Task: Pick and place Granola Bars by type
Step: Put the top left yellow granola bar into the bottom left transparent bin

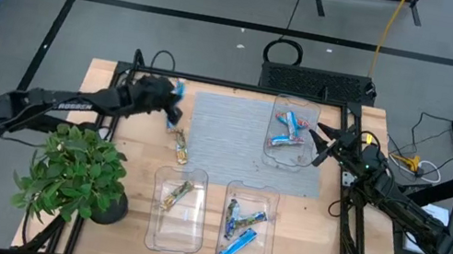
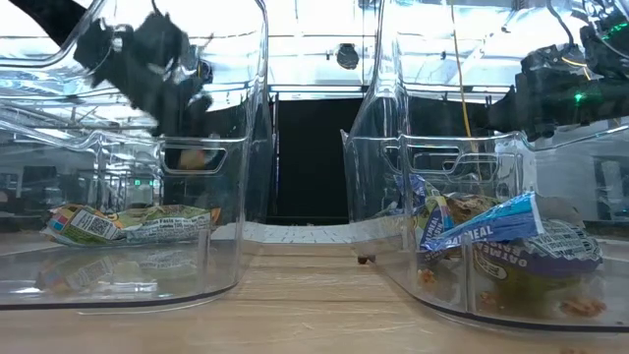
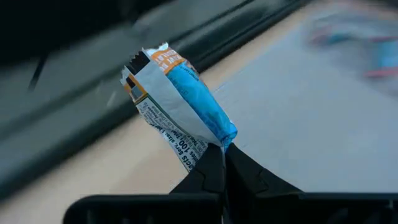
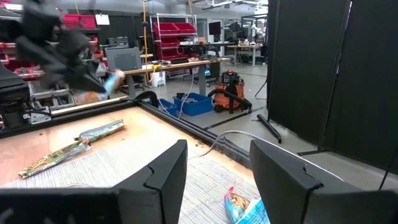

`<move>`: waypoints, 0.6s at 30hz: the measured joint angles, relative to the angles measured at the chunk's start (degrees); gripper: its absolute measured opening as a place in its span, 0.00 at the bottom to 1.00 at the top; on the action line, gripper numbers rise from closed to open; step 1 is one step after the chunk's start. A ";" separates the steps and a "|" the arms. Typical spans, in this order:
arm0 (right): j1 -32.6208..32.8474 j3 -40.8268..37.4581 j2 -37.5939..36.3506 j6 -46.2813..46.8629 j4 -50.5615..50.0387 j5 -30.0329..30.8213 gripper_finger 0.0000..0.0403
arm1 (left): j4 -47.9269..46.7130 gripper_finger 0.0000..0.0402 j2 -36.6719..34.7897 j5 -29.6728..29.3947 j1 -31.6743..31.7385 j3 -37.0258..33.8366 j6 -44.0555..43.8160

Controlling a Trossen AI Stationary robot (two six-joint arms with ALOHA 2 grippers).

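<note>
The left gripper (image 3: 222,149) is pinching a blue granola bar (image 3: 186,99) above the table's far left edge, jaws clamped on its wrapper; only "100" is reading clearly. The right gripper (image 4: 214,165) is waiting, jaws apart, beside the far tray (image 1: 271,150). Another bar (image 2: 482,231) in a near tray is showing "OATMEAL".

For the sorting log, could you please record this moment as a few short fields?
left gripper: shut on blue granola bar, lifted over the table's left side
right gripper: open, empty, beside far tray
loose bar: on the wood at the grey mat edge
near left tray: one bar
near right tray: several bars, some blue
</note>
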 joint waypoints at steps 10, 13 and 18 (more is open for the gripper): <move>0.01 -0.01 -0.02 0.00 0.00 -0.01 0.42 | 26.47 0.01 1.03 11.79 -18.26 0.00 19.57; 0.00 0.00 0.00 0.00 0.00 0.01 0.42 | 34.31 0.01 3.70 16.51 -22.14 0.07 23.17; 0.00 -0.01 0.00 0.00 2.44 0.01 0.42 | 41.80 0.01 9.45 18.19 -25.19 0.09 25.39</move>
